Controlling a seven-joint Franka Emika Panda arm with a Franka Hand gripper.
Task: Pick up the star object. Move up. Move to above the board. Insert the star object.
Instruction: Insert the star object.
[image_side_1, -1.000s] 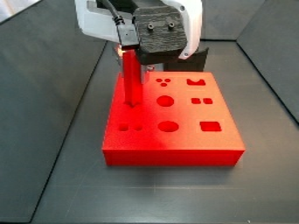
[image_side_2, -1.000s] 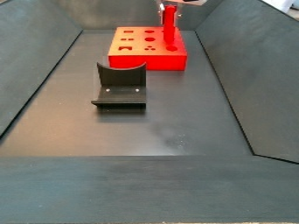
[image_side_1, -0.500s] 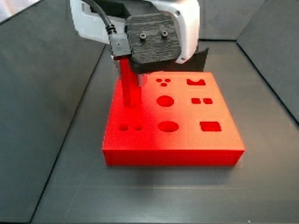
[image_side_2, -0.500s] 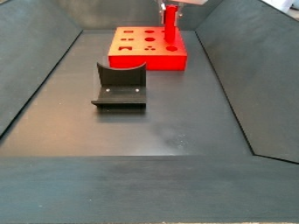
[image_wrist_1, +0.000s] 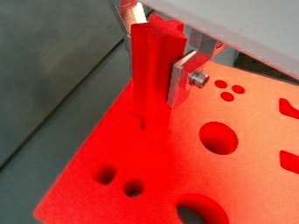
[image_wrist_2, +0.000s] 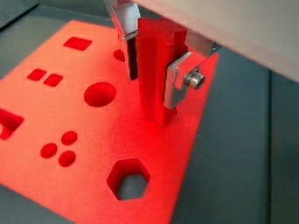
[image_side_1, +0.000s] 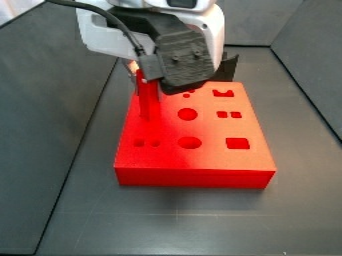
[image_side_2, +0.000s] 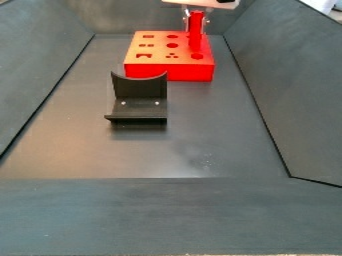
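Gripping the star object (image_wrist_1: 152, 74) between the silver fingers (image_wrist_1: 184, 77) of the gripper (image_wrist_2: 156, 63), jaws closed on its upper part. Standing upright on the board (image_wrist_1: 233, 175) near one edge, lower end meeting the red top surface (whether seated in a hole or only touching cannot be told from these views). Showing in both wrist views as a slim red prism, with round holes (image_wrist_1: 214, 136) and a hexagonal hole (image_wrist_2: 131, 180) lying apart from it on the board. Hovering low over the board's far-left part in a side view, gripper (image_side_1: 147, 72) with peg (image_side_1: 143, 100) beneath it. Sitting at the far end of the dark floor, the board (image_side_2: 154, 58), with the peg (image_side_2: 195, 34) at its right side and the fixture (image_side_2: 138, 97) standing just in front of the board.
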